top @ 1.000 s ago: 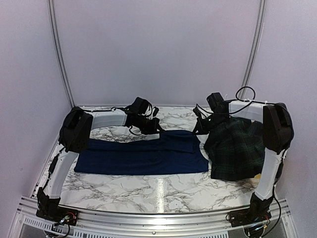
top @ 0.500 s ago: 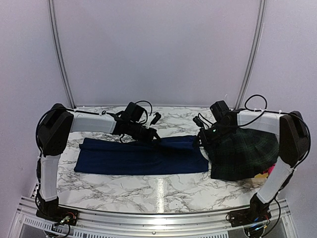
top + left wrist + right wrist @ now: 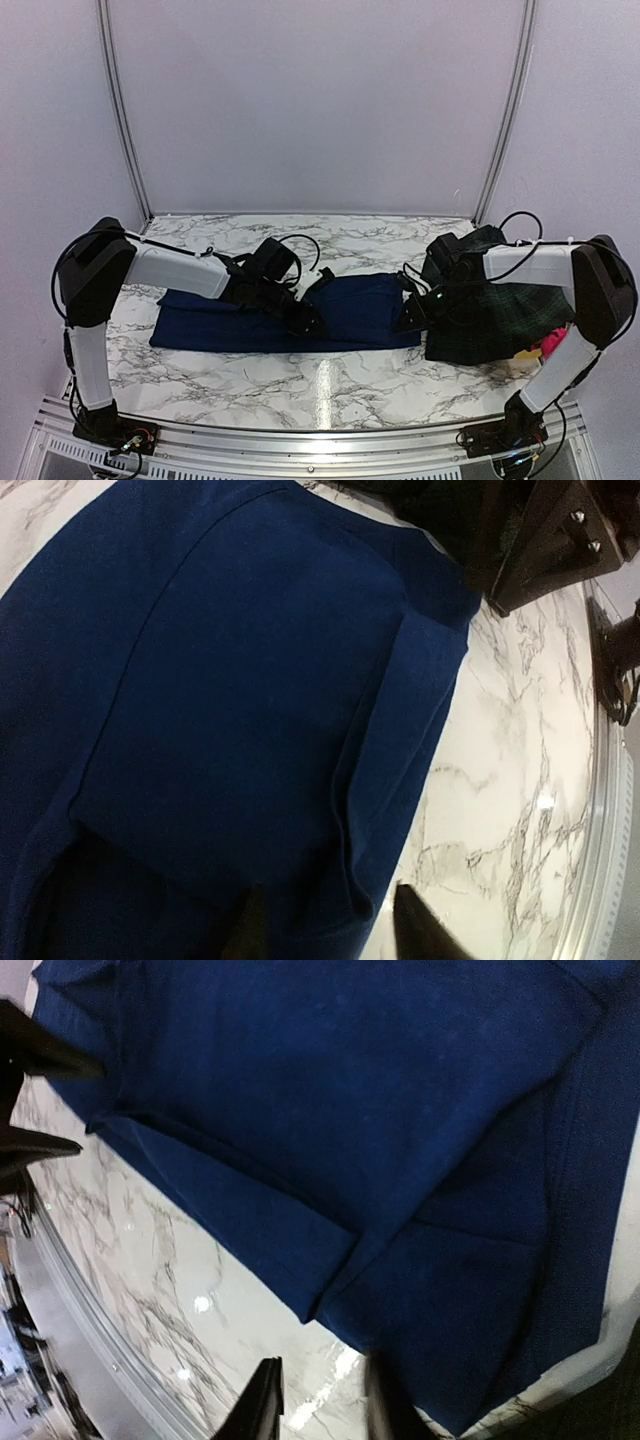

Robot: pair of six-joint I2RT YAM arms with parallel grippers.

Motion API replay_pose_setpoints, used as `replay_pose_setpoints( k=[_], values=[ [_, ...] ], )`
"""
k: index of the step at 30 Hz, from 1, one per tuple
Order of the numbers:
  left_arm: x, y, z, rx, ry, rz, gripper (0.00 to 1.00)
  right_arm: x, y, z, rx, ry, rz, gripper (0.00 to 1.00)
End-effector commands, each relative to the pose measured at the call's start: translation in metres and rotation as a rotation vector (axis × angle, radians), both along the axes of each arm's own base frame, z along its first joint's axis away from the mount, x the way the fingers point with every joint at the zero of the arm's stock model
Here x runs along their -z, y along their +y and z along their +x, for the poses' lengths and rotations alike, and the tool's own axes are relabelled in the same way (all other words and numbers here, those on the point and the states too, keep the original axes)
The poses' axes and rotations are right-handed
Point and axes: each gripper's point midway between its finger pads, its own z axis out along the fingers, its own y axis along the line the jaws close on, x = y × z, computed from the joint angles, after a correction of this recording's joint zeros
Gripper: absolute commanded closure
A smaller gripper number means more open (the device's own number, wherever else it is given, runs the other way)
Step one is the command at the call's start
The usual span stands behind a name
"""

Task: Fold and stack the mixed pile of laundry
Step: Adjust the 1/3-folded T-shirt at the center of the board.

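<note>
The navy-blue cloth [image 3: 230,325] lies flat across the left and middle of the marble surface [image 3: 330,385]. Your left pincer [image 3: 330,935] stands part open and empty over the cloth's middle, toward its near edge. Your right pincer [image 3: 322,1405], narrowly parted and empty, hangs at the cloth's right end, beside the plaid garment [image 3: 500,320].

White-grey marble-pattern desk [image 3: 330,385]: folded navy-blue cloth [image 3: 220,325] flat mid-desk, dark green-and-navy plaid garment [image 3: 500,325] just beside its right end.
</note>
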Motion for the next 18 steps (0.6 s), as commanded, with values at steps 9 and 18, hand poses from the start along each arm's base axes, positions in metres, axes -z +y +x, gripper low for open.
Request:
replay_pose_setpoints(
  k=[9, 18],
  values=[
    [-0.097, 0.138, 0.093, -0.540, -0.077, -0.060, 0.29, -0.055, 0.020, 0.072, 0.016, -0.193, 0.026, 0.58],
    [-0.054, 0.306, 0.131, -1.076, 0.092, 0.088, 0.39, -0.062, 0.059, 0.143, 0.008, -0.275, 0.035, 0.59]
  ],
)
